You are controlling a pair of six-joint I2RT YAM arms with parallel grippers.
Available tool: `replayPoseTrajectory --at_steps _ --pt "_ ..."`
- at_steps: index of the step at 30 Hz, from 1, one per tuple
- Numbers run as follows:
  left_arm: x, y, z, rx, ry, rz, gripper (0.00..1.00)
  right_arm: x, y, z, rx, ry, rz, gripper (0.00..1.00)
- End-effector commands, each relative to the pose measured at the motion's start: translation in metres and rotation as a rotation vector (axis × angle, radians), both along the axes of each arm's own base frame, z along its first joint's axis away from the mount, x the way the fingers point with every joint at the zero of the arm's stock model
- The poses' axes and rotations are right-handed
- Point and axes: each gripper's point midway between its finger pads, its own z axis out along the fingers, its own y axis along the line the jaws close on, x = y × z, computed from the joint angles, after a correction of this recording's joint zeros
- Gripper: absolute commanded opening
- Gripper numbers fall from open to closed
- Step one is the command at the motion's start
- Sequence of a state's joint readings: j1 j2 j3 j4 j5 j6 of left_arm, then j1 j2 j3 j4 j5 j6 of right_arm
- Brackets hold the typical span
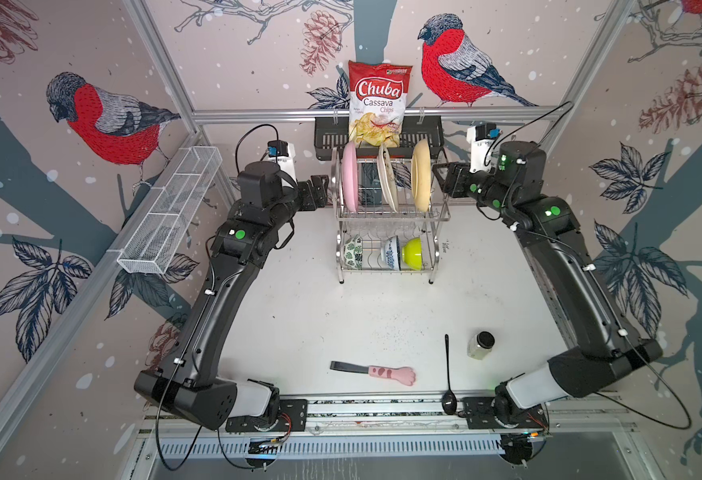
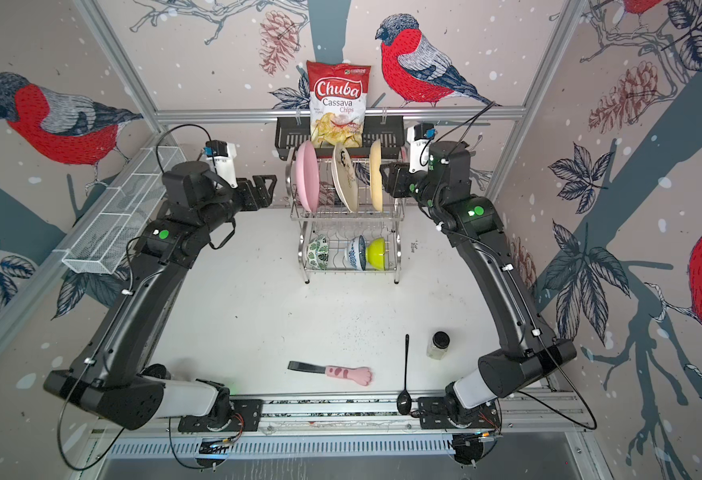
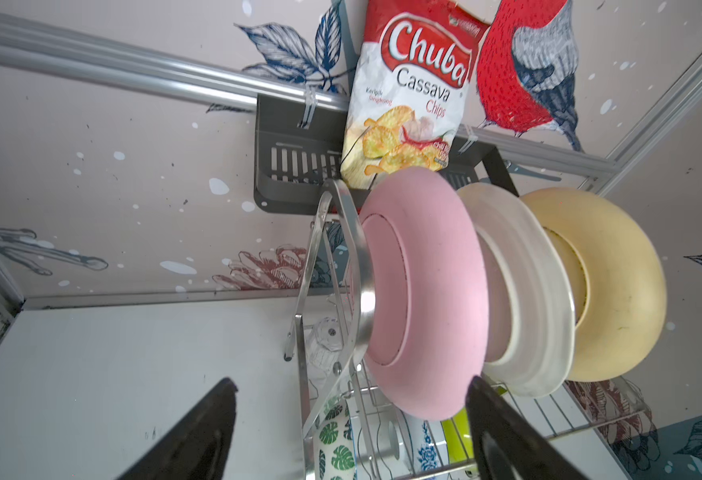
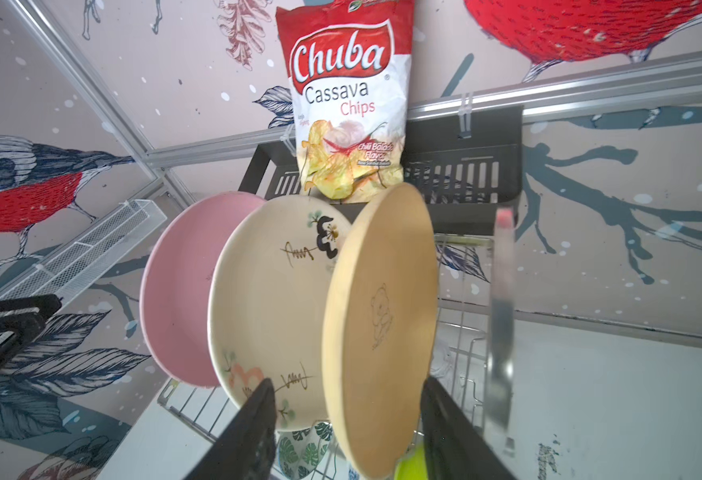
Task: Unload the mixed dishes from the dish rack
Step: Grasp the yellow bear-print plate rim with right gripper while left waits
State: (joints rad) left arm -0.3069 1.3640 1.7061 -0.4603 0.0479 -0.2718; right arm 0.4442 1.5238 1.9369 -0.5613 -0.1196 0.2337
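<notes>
Set at the back of the counter (image 1: 341, 324): two-tier steel rack (image 1: 392, 216). On edge in the upper tier, left to right: pink plate (image 1: 350, 178), drawn-on white plate (image 1: 386, 178), cream plate (image 1: 421, 176). Tipped sideways below: leaf bowl (image 1: 353, 252), blue-white bowl (image 1: 391, 254), lime bowl (image 1: 413, 252).

Left wrist view cuts off the green-leaf bowl (image 3: 334, 444).

The left arm (image 1: 212, 299) and the right arm (image 1: 577, 291) wear matte black shells, each with a pale grey sleeve (image 1: 253, 401) near its base. Round green dots (image 1: 239, 234) mark the joints. Thin black cables (image 1: 257, 124) run along them, pinned by small white clips (image 1: 210, 292). White camera blocks (image 1: 286, 160) with blue plugs sit behind the left claw (image 1: 322, 191) and the right claw (image 1: 440, 179), both black and angular.
</notes>
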Motion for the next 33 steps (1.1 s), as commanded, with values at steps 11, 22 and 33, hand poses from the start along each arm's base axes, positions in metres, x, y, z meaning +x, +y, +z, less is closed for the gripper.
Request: replayPoseTrajectory --at_steps 11,22,33 --pt "0.006 -0.002 0.002 0.015 -0.048 -0.011 0.97 0.024 0.023 -0.002 0.002 -0.012 0.026 0.43" --pt "0.013 -0.009 -0.009 0.016 -0.022 -0.031 0.97 0.050 0.035 -0.016 0.003 0.032 0.036 0.32" --pt "0.018 -0.012 -0.018 0.022 -0.002 -0.041 0.96 0.059 0.037 -0.036 0.070 0.117 0.097 0.20"
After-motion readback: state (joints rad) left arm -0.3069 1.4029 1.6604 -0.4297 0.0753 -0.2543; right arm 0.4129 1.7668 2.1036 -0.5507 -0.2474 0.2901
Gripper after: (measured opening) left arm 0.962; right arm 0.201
